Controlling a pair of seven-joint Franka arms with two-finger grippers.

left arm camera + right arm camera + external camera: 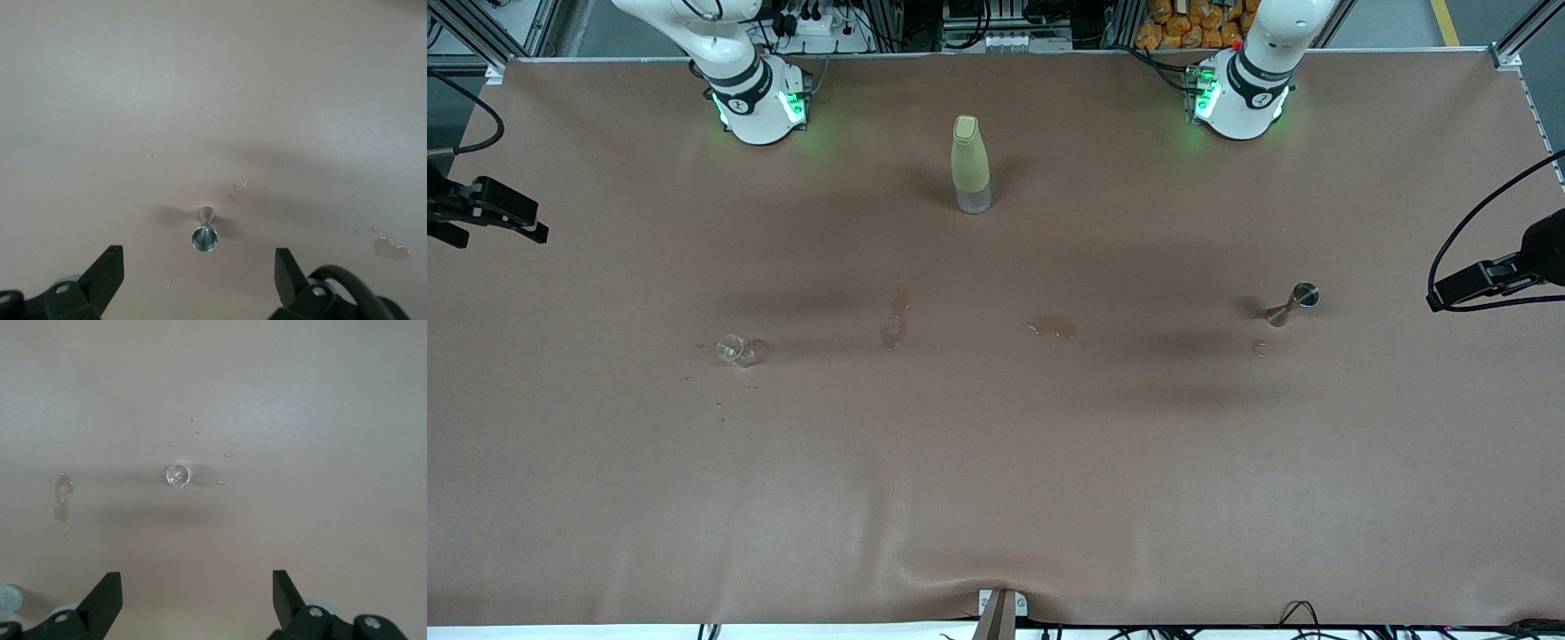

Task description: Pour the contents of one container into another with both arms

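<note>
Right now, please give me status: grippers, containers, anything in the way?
Left gripper open, high over jigger. Right gripper open, high over glass. Both containers untouched; bottle upright near the bases. Only spill marks between.

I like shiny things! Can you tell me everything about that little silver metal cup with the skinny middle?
The small silver metal measuring cup is shaped like an hourglass: two cones joined at a narrow waist. It looks like polished steel. It stands upright on the brown table, open mouth up, and in the left wrist view it looks empty. It sits toward the left arm's end of the table, with small wet spots beside it. Nothing touches it but the table.
</note>
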